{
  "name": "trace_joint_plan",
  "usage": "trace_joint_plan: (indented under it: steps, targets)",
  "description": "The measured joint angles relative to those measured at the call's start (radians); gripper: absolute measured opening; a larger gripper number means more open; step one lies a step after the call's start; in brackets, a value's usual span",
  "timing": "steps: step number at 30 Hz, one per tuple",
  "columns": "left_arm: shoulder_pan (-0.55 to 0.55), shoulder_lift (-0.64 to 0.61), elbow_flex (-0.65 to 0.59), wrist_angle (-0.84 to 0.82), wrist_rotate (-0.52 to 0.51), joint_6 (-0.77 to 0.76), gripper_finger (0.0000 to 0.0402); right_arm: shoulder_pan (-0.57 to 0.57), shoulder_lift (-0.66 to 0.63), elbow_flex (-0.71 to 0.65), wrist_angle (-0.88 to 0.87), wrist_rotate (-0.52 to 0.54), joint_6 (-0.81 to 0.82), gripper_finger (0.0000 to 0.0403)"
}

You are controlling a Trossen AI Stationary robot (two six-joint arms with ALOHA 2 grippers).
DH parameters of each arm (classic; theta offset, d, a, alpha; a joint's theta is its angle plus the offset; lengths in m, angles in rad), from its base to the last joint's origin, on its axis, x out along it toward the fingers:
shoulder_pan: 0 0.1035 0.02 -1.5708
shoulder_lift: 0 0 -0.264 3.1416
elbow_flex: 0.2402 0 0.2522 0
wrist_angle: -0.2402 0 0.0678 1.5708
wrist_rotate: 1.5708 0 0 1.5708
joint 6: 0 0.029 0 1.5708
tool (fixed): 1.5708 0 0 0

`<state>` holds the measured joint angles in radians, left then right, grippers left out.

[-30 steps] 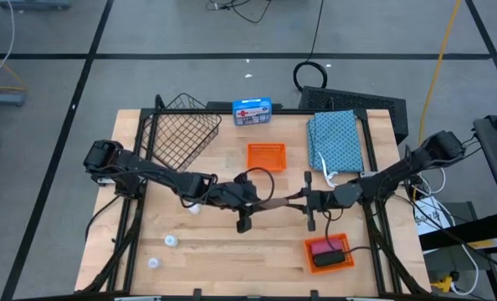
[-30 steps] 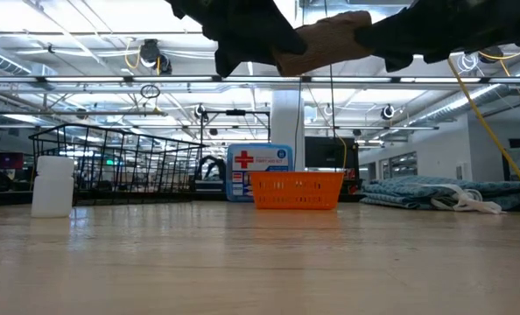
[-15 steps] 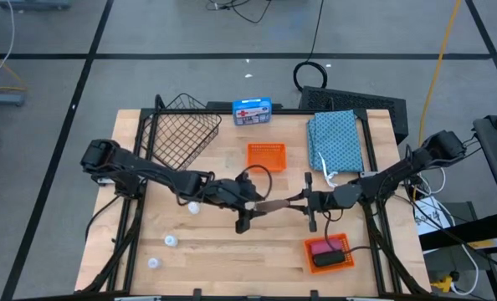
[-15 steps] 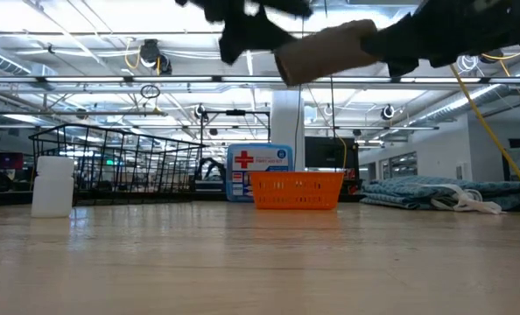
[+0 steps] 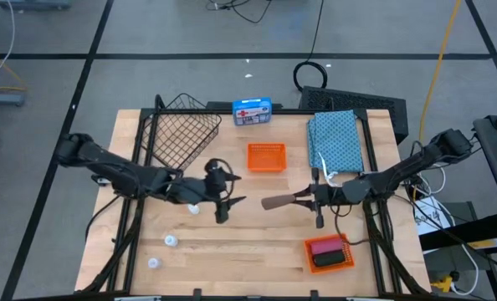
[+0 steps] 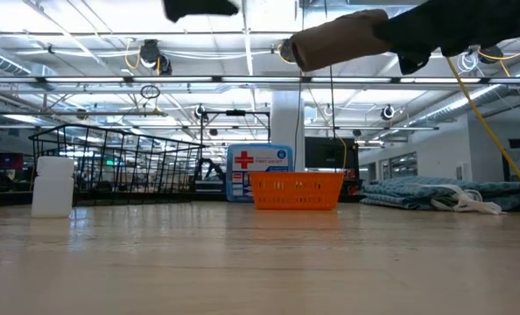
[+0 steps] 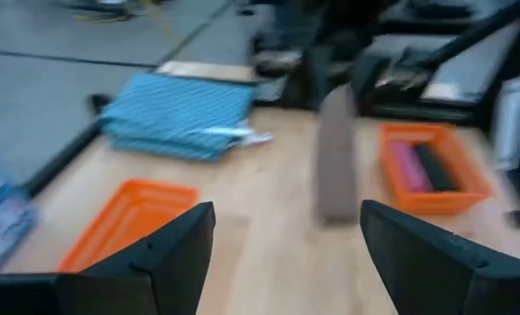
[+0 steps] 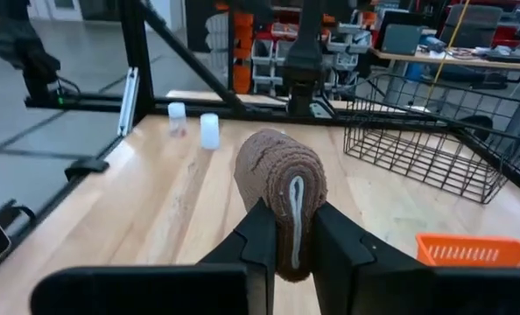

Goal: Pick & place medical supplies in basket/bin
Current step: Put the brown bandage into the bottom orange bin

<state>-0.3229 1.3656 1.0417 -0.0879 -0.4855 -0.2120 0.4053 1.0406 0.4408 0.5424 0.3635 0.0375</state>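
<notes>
High view: the brown roll is clamped by the right gripper above the tabletop for carrying to the basket; the left gripper is held apart-fingered, empty.

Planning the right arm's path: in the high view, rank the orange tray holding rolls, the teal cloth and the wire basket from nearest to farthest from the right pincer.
1. Orange tray holding rolls: just below the right pincer in the view, at the near edge.
2. Teal cloth: far right side.
3. Wire basket: far left corner.

Bright, even overhead lighting; left wrist view motion-blurred throughout.
</notes>
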Motion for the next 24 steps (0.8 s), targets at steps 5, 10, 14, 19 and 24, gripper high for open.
trace_joint_plan:
  steps: [5,10,14,19,24]
  targets:
    - [-0.026,-0.047,-0.120,0.074,-0.112,-0.027,0.0296,0.000,-0.051,-0.036,0.013,0.025,0.026,0.0036]
    - [-0.033,-0.117,-0.212,0.155,-0.137,-0.036,0.0296,-0.005,-0.104,-0.072,0.030,0.073,0.049,0.0033]
    - [-0.032,-0.145,-0.279,0.266,-0.145,-0.036,0.0296,-0.012,-0.128,-0.111,0.121,0.086,0.056,0.0036]
    - [-0.031,-0.129,-0.315,0.385,-0.144,-0.037,0.0296,-0.020,-0.130,-0.175,0.284,0.082,0.055,0.0033]
    - [-0.016,-0.099,-0.316,0.420,-0.136,-0.045,0.0296,-0.034,-0.118,-0.199,0.349,0.085,0.056,0.0036]
